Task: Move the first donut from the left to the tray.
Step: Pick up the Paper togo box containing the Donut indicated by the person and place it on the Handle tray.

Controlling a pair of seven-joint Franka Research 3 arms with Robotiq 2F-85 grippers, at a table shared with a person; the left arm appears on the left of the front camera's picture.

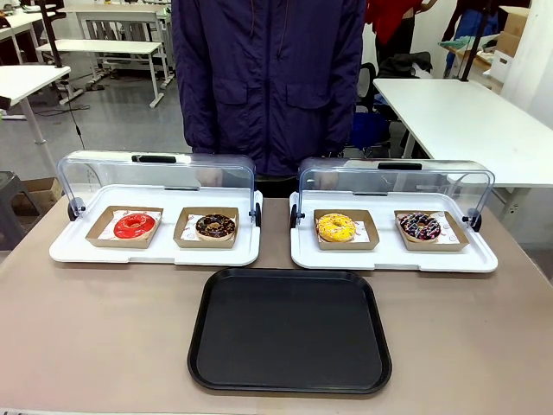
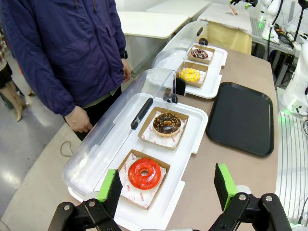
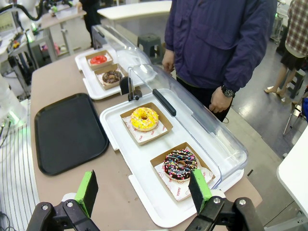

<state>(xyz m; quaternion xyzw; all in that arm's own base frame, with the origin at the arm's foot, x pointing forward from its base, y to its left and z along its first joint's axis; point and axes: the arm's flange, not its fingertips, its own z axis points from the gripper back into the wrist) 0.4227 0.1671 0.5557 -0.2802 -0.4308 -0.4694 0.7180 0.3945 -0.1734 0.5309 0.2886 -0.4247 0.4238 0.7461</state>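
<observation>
— Where's the red donut [image 1: 135, 226]?
— In its cardboard box [image 1: 98, 237], left end of the left white case [image 1: 69, 251]. The black tray [image 1: 289, 333] sits at the near edge of the table [image 1: 95, 346].
— Fingers?
— Left fingers [image 2: 225, 185] and right fingers [image 3: 197, 187] are wide apart, holding nothing.

Wide-spread hand [image 2: 168, 186] hovers well back from the red donut [image 2: 144, 173].

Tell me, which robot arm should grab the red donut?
Probably the left. The left gripper, open, hangs well back from the red donut at the row's left end. The right gripper, also open, hangs well back from the sprinkled donut at the other end.
</observation>
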